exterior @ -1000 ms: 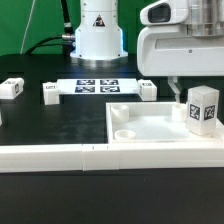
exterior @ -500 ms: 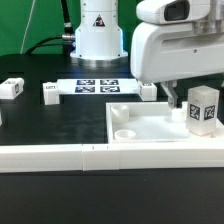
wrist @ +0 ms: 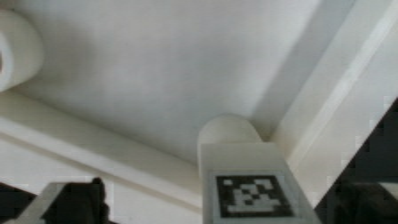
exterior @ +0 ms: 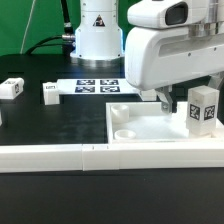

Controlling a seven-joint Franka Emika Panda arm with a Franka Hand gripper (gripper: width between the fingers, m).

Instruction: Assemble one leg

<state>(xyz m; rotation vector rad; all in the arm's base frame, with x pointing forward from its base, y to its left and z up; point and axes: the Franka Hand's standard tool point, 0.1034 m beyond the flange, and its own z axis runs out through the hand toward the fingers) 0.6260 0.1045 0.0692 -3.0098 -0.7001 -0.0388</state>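
A leg (exterior: pixel 203 106), a small white block with a square tag, stands upright at the right side of the large white tray-like piece (exterior: pixel 140 138). My gripper (exterior: pixel 178 101) hangs just above the tray, with one finger to the exterior view's left of this leg. In the wrist view the tagged leg (wrist: pixel 249 180) stands between my two dark fingertips (wrist: pixel 75 200), with a gap on each side; the gripper (wrist: pixel 222 205) is open. Two more legs (exterior: pixel 11 88) (exterior: pixel 50 92) lie on the black table at the exterior view's left.
The marker board (exterior: pixel 95 87) lies behind the tray, in front of the white robot base (exterior: pixel 97 35). A long white rail (exterior: pixel 55 156) runs along the table's front. The tray has a round hole (exterior: pixel 122 110) at its near-left corner.
My gripper has moved toward the exterior view's left over the tray. It now partly hides the leg that lay at the marker board's right end. The upright leg has not moved.
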